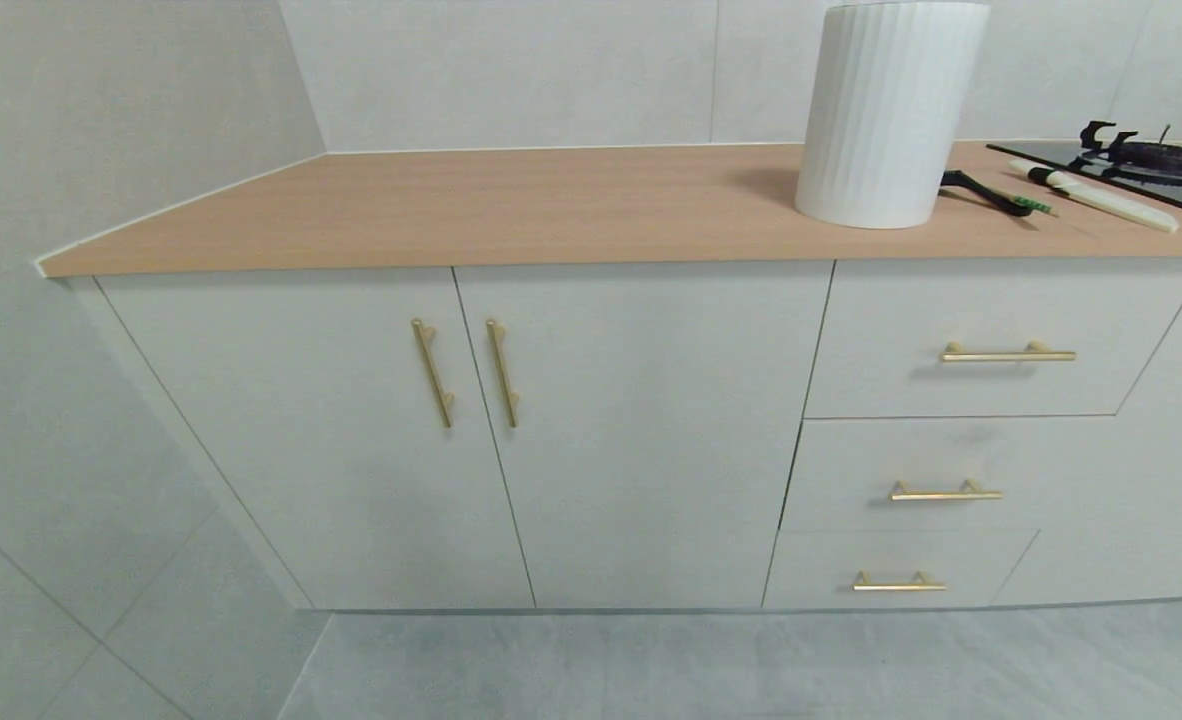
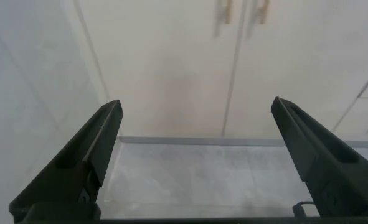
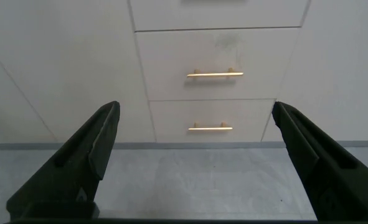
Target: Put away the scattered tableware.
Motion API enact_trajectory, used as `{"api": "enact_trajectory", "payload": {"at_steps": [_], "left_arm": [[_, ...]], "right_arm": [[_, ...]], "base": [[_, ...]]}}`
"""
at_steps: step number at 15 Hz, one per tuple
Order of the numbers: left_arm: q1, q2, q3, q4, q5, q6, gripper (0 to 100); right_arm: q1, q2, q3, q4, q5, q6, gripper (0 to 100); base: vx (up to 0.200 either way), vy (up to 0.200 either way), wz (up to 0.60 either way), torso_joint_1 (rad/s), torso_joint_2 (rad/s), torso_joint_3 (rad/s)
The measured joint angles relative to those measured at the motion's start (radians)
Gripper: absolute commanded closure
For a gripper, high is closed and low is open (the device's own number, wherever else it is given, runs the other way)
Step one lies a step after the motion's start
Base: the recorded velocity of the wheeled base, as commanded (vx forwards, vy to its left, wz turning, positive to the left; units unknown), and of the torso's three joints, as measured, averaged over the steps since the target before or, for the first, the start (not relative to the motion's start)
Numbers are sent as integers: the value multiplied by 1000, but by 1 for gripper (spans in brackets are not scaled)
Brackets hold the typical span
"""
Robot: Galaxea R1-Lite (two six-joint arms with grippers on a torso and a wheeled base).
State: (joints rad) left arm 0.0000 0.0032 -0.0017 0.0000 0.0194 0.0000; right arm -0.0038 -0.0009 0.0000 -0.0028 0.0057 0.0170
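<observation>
On the wooden countertop (image 1: 511, 205) at the right lie a black-handled utensil with a green tip (image 1: 996, 195) and a white-handled utensil (image 1: 1096, 196), beside a tall white ribbed container (image 1: 886, 110). My left gripper (image 2: 196, 112) hangs low and open with nothing between its fingers, facing the foot of the double cabinet doors (image 2: 233, 62). My right gripper (image 3: 196, 112) is also low and open and holds nothing, facing the lower drawers (image 3: 215, 62).
White cabinet doors with gold handles (image 1: 466, 372) stand below the counter, and three drawers with gold handles (image 1: 1008, 353) stack at the right. A black stove burner (image 1: 1156, 158) sits at the far right. A tiled wall closes the left side; grey floor lies below.
</observation>
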Motion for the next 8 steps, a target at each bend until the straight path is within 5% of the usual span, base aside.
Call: {"api": "enact_trajectory", "payload": {"at_steps": [4, 8], "left_arm": [[0, 0, 0, 0, 0, 0, 0], [0, 0, 0, 0, 0, 0, 0]], "right_arm": [[-1, 0, 0, 0, 0, 0, 0], [-1, 1, 0, 0, 0, 0, 0]], "base": [[0, -200, 0, 5, 2, 4], [0, 0, 0, 0, 0, 0]]}}
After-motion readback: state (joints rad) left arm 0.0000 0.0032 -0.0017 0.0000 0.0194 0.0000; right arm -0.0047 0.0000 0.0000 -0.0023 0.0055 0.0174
